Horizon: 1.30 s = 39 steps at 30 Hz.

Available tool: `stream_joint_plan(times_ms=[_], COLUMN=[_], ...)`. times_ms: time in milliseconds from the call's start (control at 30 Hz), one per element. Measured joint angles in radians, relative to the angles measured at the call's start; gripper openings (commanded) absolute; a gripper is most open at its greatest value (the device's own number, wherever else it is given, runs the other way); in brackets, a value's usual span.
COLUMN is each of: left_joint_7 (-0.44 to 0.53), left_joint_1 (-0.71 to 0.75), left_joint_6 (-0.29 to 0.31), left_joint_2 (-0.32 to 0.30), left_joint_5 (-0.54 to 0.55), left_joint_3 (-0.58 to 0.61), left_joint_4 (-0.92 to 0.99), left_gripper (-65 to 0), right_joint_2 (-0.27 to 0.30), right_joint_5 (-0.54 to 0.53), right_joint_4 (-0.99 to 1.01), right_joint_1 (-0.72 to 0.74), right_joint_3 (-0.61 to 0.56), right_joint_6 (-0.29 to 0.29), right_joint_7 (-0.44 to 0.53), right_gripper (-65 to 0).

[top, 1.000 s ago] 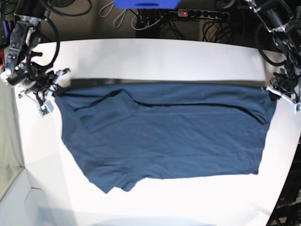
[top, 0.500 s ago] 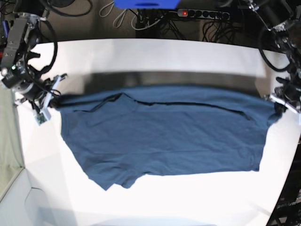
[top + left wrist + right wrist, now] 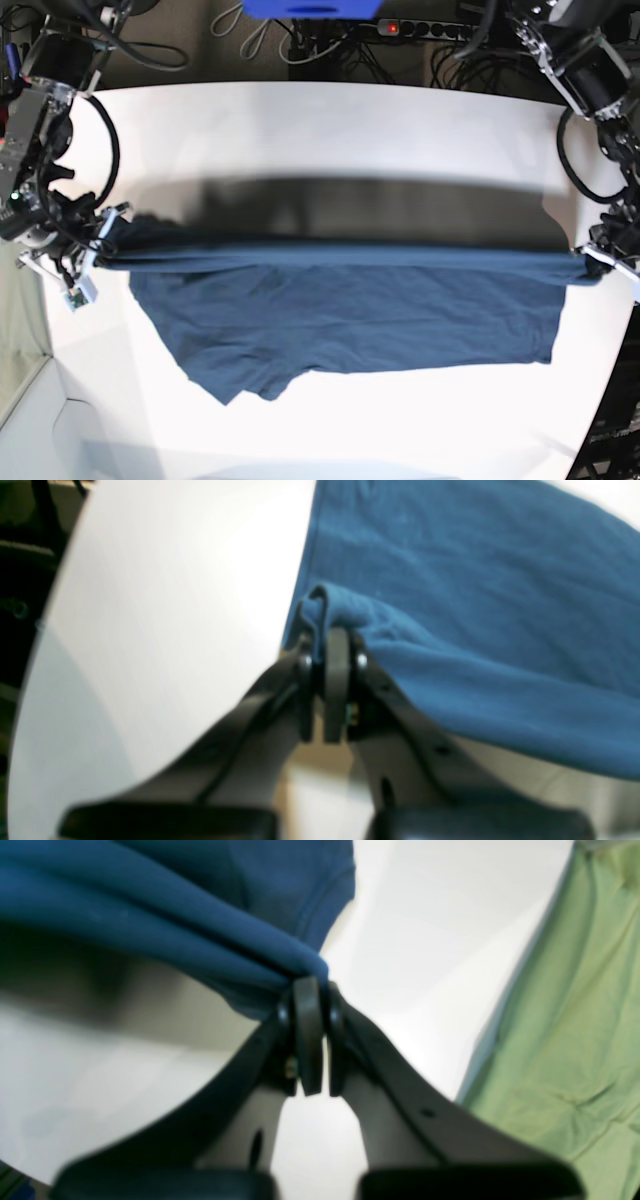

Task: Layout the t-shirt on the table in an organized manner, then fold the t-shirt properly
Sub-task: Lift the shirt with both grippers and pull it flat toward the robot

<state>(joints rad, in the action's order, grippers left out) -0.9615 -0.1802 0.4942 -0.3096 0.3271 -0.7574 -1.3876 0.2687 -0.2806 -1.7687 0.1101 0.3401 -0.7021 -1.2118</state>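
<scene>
Shirt held taut between 2 end effectors above the white surface.

Left wrist: the left end effector is pinched tight on a bunched edge of the t-shirt.
Right wrist: the right end effector is clamped on another gathered fold.
Base: the far edge is lifted in a straight line, and the near part lies on the surface.

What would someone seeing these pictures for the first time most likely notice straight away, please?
The dark navy-blue cloth t-shirt catches the eye first: its far edge is stretched taut across the middle of the large white table, throwing a dark band of shadow behind it. At either end a black gripper is clamped on a bunched corner, the left gripper on the base view's right, the right gripper on its left.
</scene>
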Motion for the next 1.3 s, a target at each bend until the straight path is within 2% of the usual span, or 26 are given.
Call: stream_joint_plan(times_ms=[200, 333, 500, 800, 900, 1167, 1300], left_joint_7=[-0.006, -0.019, -0.014, -0.006, -0.007, -0.002, -0.002], left_joint_1=[0.037, 0.099, 0.175, 0.287, 0.309, 0.358, 0.383], left_joint_6=[0.001, 0.003, 0.005, 0.000, 0.000, -0.003, -0.003], left_joint_2=[0.003, 0.008, 0.008, 0.019, 0.055, 0.093, 0.099], left_joint_5=[0.011, 0.003, 0.007, 0.002, 0.000, -0.001, 0.000], left_joint_3=[-0.006, -0.077, -0.106, -0.117, -0.116, -0.114, -0.112], left_joint_4=[-0.043, -0.062, -0.066, -0.068, -0.068, -0.069, -0.071], left_gripper=[-64.9, -64.9, -64.9, -64.9, -64.9, -64.9, -64.9], right_joint_2=[0.000, 0.000, -0.003, -0.053, -0.054, -0.053, -0.053], right_joint_5=[-0.003, -0.012, -0.013, -0.003, 0.002, 0.011, 0.011], right_joint_4=[-0.005, -0.005, -0.054, -0.145, -0.145, -0.145, -0.145], right_joint_1=[-0.055, -0.118, -0.216, -0.378, -0.444, -0.577, -0.591], right_joint_3=[0.001, 0.002, -0.002, -0.003, -0.003, 0.000, 0.003], right_joint_6=[0.000, 0.000, -0.001, 0.000, 0.000, 0.000, 0.000], right_joint_7=[0.008, 0.011, 0.053, 0.057, 0.122, 0.232, 0.240], right_gripper=[-65.0, -65.0, -65.0, -65.0, -65.0, -65.0, -65.0])
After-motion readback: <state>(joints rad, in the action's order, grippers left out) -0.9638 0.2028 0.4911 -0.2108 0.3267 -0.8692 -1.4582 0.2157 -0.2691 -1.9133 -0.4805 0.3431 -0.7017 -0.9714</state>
